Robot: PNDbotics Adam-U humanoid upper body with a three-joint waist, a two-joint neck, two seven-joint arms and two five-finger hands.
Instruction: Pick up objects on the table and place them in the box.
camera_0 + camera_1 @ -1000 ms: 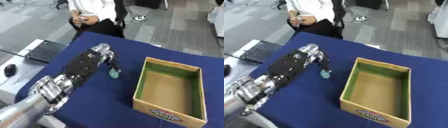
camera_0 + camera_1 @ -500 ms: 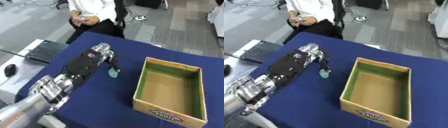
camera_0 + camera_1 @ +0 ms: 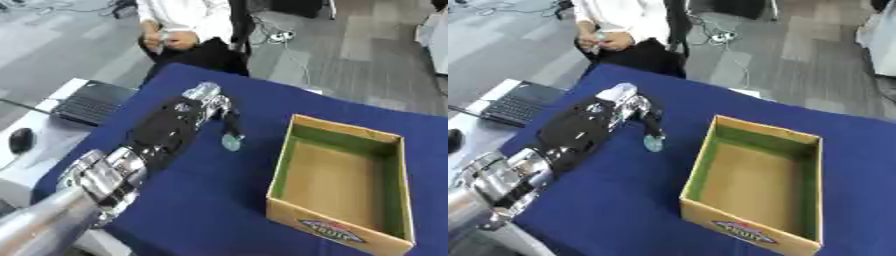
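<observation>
Small teal-green rounded object (image 3: 231, 142) lay on the blue-clothed tabletop (image 3: 210, 200) beside the open cardboard box (image 3: 339, 184) — the black-and-silver left hand (image 3: 188, 114) reached over it, fingers (image 3: 233, 123) curled down onto it, apparently pinching it for lifting.

Barely a shift in 1 second

We see the left hand (image 3: 179, 122) sitting a touch farther up the table (image 3: 201, 200) than it did 1 second ago. The small teal thing (image 3: 230, 143) under its tip also shows slightly higher against the near corner of the box (image 3: 282, 165). The shift is slight in both eye views, and we cannot tell whether the teal thing has left the blue cloth.
</observation>
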